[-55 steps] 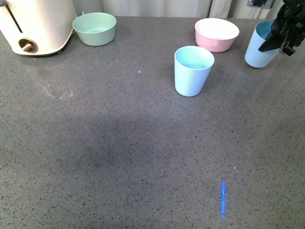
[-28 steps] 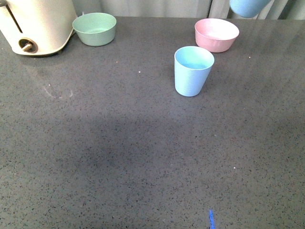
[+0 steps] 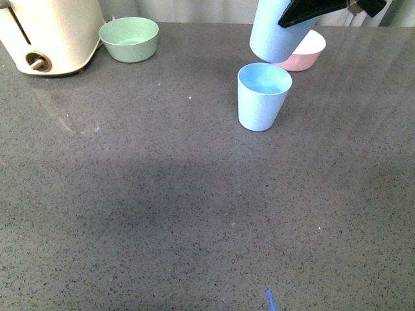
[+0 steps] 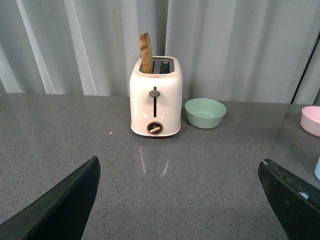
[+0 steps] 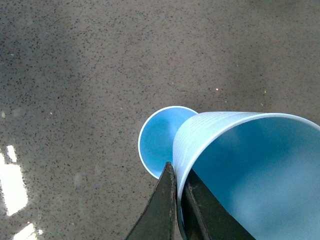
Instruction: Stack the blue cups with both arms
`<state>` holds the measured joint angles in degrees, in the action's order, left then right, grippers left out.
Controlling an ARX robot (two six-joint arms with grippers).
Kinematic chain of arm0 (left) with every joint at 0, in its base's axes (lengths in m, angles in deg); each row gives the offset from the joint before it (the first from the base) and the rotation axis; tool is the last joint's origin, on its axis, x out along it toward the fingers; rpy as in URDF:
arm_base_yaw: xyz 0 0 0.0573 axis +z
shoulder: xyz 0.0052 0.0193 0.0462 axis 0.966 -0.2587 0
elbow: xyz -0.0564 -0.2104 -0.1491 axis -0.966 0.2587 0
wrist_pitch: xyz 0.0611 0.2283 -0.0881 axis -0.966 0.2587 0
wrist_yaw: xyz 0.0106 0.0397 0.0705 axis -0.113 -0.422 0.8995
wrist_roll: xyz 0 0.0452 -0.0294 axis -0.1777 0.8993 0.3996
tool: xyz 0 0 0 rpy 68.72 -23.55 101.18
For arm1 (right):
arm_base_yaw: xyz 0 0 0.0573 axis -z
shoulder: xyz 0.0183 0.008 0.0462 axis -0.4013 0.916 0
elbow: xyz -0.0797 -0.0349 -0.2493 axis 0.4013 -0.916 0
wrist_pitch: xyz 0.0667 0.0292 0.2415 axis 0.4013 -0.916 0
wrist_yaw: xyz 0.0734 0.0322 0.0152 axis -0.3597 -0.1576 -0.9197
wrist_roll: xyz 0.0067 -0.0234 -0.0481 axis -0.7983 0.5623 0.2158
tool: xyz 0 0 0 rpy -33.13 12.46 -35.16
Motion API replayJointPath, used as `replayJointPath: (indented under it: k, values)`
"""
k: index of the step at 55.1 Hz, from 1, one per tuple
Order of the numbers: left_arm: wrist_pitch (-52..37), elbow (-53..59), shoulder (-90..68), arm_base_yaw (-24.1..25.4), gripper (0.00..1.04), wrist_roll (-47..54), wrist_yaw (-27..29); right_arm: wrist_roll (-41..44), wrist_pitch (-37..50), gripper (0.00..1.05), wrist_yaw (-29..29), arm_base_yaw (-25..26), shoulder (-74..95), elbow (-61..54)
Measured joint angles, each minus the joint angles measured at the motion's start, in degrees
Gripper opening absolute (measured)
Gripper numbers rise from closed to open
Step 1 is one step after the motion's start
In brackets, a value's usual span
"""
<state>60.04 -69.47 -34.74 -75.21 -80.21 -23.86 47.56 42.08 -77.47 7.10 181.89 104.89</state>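
Observation:
One blue cup stands upright on the grey table, mouth up. My right gripper is shut on the rim of the second blue cup and holds it in the air just above and behind the standing one, base down. In the right wrist view the fingers pinch the held cup's wall, one inside and one outside, and the standing cup shows below it. My left gripper is open and empty over bare table; only a sliver of cup shows at that view's edge.
A pink bowl sits right behind the held cup. A pale green bowl and a cream toaster with a slice in it stand at the back left. Curtains hang behind the table.
My right gripper has lifted the cup from the far right of the table and carried it left, from beside the pink bowl to above the standing cup.

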Motion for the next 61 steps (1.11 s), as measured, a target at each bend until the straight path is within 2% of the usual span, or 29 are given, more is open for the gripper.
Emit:
replayJointPath:
  k: [57, 61]
  values:
    - [0.0, 0.0, 0.0, 0.0, 0.96, 0.0, 0.0, 1.1, -1.1, 0.02, 3.4, -1.5, 5.1, -1.0]
    - [0.0, 0.0, 0.0, 0.0, 0.96, 0.0, 0.0, 1.1, -1.0, 0.12, 3.4, -1.5, 5.1, -1.0]
